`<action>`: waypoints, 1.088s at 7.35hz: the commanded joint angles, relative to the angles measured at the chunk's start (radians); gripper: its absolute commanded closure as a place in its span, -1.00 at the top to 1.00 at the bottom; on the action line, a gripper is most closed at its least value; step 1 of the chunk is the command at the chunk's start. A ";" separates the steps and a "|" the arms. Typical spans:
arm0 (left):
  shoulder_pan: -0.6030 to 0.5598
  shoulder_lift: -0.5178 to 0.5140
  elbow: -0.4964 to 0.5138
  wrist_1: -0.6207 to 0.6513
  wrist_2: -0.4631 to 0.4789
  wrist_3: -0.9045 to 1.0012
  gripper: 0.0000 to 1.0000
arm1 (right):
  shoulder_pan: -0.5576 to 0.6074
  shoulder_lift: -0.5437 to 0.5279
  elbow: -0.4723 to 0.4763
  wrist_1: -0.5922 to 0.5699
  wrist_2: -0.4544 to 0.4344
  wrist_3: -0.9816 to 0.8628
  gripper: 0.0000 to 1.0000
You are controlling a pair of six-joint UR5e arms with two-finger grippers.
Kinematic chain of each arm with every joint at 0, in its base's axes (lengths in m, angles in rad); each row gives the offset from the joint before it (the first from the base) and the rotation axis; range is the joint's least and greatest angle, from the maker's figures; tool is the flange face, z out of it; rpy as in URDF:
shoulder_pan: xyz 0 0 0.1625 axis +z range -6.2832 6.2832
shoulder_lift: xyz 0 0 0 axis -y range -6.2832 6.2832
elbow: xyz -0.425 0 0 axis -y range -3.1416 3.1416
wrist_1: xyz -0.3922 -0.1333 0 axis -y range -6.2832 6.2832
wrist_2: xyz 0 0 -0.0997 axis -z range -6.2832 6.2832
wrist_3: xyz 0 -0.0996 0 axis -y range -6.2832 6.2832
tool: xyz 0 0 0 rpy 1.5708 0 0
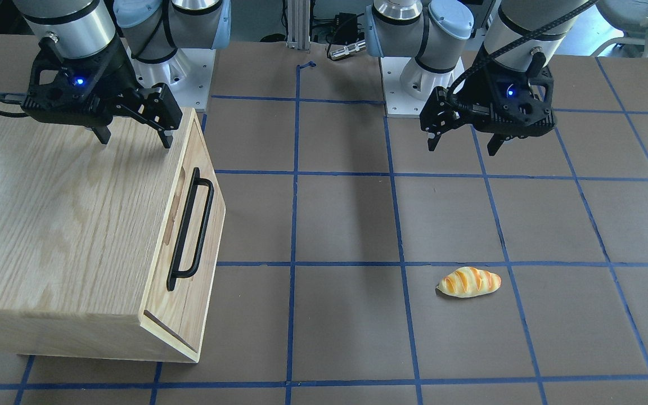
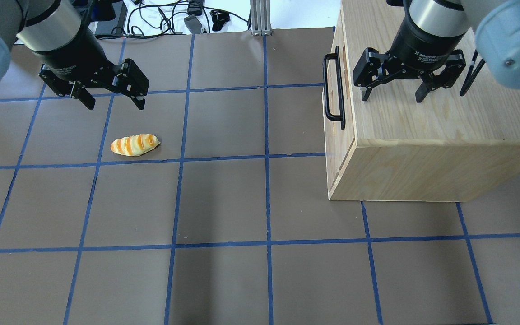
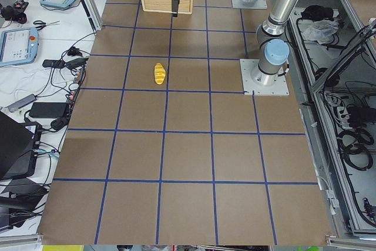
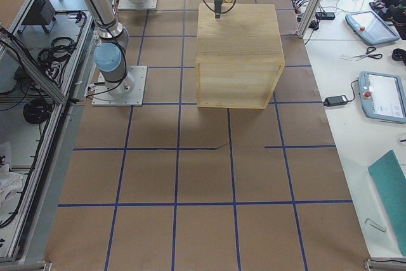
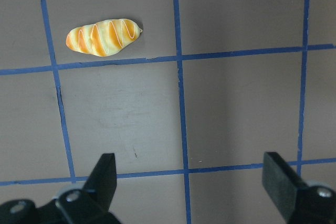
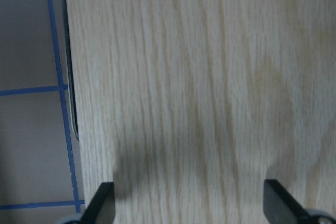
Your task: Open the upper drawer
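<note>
Brown paper with a blue tape grid across the table [image 2: 224, 203]. At 2 o'clock in the overhead view, the oak-grain cabinet [image 2: 445, 122], front turned to 9 o'clock. Set in that front, flush and fully closed, the upper drawer [image 1: 183, 304], its black bar handle [image 2: 326, 85] untouched and running 12 to 6. Hanging above the cabinet top, seemingly clear of the wood, the right gripper [image 2: 392, 97], jaws spread wide and holding nothing; handle at its 9 o'clock, near, but past the top's edge and lower. Over bare table at 10 o'clock, the left gripper [image 2: 114, 106], also spread wide and empty, well apart from the cabinet. Just at its 6 o'clock, lying on the paper, a striped bread roll [image 2: 134, 145], no part of this job.

Looks like the approach step, hardly begun: no contact with the handle, no gap at the drawer front. Calls next for carrying the right gripper toward 9 o'clock, off the edge of the top, then down to handle height. Needs the wrist kept as it is to set one jaw on each side of the bar, near its middle. Then a firm closing on the bar and a straight pull toward 9 o'clock, square to the front, to keep the drawer from binding.
</note>
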 commanded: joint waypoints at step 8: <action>-0.005 0.024 -0.055 0.007 -0.003 -0.015 1.00 | 0.000 0.000 0.000 0.000 0.001 0.000 1.00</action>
